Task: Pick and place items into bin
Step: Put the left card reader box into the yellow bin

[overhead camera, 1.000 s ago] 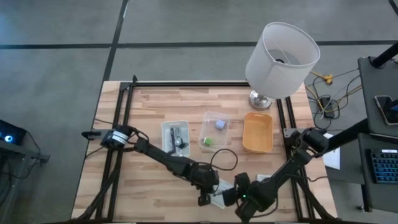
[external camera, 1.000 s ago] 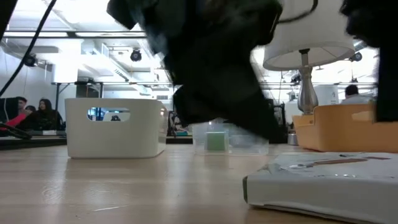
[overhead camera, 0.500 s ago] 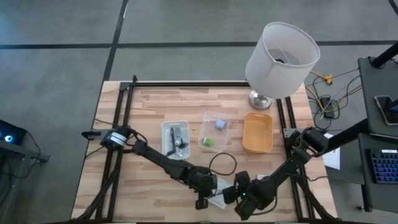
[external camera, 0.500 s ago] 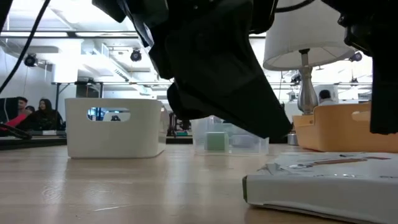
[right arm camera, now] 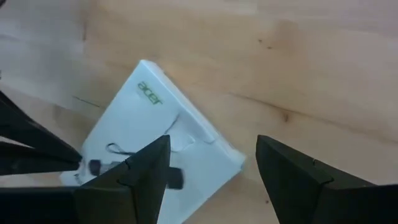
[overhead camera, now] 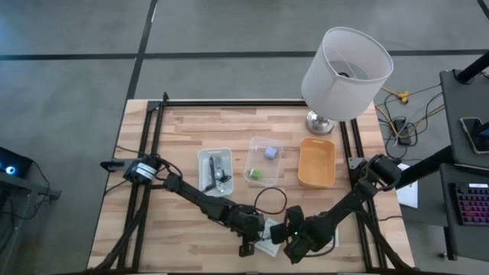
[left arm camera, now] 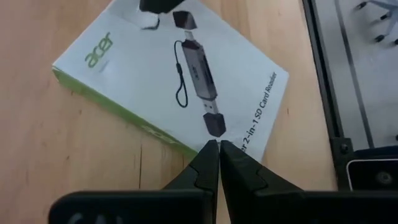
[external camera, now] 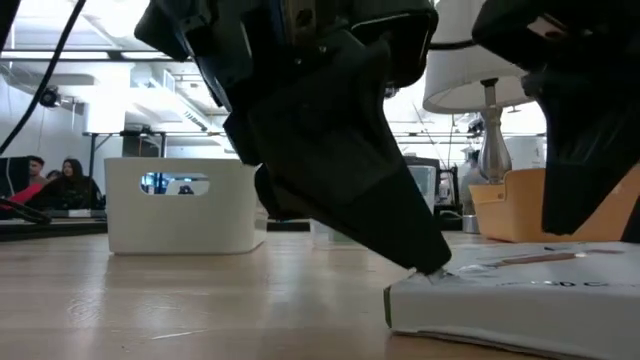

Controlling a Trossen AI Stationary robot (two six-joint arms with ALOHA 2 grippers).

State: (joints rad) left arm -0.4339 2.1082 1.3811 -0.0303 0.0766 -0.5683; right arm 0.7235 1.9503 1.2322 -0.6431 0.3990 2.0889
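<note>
**White packet at the near edge, both grippers on it**

You have the flat white packet (left arm camera: 174,81) lying on the wooden surface (overhead camera: 176,130) near its front edge. Your left gripper (left arm camera: 219,148) is clenched, its tips touching the packet's edge. Your right gripper (right arm camera: 208,165) hangs over the packet's other end with fingers spread, grasping nothing. Farther back sit the white bin (overhead camera: 215,171), a clear bin (overhead camera: 264,160) and an orange bin (overhead camera: 316,162), beside the lamp (overhead camera: 345,72).
</note>
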